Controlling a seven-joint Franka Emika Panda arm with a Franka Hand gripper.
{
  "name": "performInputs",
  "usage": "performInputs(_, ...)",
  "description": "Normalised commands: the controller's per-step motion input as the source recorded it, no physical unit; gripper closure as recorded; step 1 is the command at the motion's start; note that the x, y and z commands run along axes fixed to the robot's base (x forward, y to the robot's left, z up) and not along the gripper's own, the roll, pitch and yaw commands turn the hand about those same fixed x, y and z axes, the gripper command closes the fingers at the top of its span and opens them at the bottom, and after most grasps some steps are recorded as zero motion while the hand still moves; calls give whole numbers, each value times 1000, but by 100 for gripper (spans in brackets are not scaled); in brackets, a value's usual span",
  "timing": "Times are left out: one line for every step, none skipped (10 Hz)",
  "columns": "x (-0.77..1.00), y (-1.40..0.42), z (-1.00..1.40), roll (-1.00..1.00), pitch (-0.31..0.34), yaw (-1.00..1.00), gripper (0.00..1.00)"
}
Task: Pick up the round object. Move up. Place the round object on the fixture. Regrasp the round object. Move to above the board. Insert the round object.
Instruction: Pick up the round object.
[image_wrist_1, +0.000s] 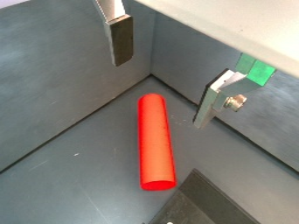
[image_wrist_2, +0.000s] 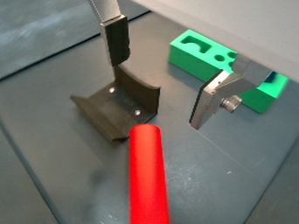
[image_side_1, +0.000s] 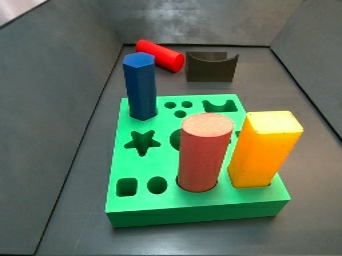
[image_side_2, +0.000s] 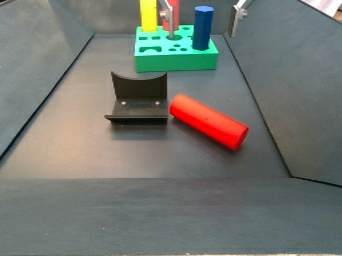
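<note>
Round object (image_wrist_1: 156, 142), glossy red, lies flat on its side on the grey floor, and the claw (image_wrist_1: 173, 74) hangs above it with its silver fingers (image_wrist_1: 121, 39) spread wide apart and nothing between them. In a wrist view the red cylinder (image_wrist_2: 147, 177) has one end right up against the fixture (image_wrist_2: 119, 103), possibly touching, though the angle makes that hard to call. In both side views the dark fixture (image_side_2: 138, 98) sits just beside the peg (image_side_2: 209, 121). Beyond them stands the green board (image_side_1: 194, 160), loaded with a blue peg (image_side_1: 140, 87), a thick salmon-pink cylinder (image_side_1: 205, 152) and a yellow block (image_side_1: 262, 149). Open floor lies around the red peg.
</note>
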Motion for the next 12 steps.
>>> performInputs(-60, 6, -826, 0, -41, 1000, 0)
performInputs(-54, 6, -820, 0, -39, 1000, 0)
performInputs(-54, 3, -823, 0, -39, 1000, 0)
performInputs(-60, 3, -829, 0, -41, 1000, 0)
performInputs(-77, 3, -857, 0, -51, 1000, 0)
performInputs(-97, 31, -914, 0, -77, 1000, 0)
performInputs(-40, 109, -1000, 0, -71, 974, 0)
performInputs(0, 166, -1000, 0, -36, 906, 0)
performInputs(0, 254, -1000, 0, -21, 771, 0)
performInputs(0, 411, -1000, 0, -66, 594, 0)
performInputs(0, 386, -1000, 0, -71, 437, 0)
performInputs(0, 354, -1000, 21, -49, 286, 0)
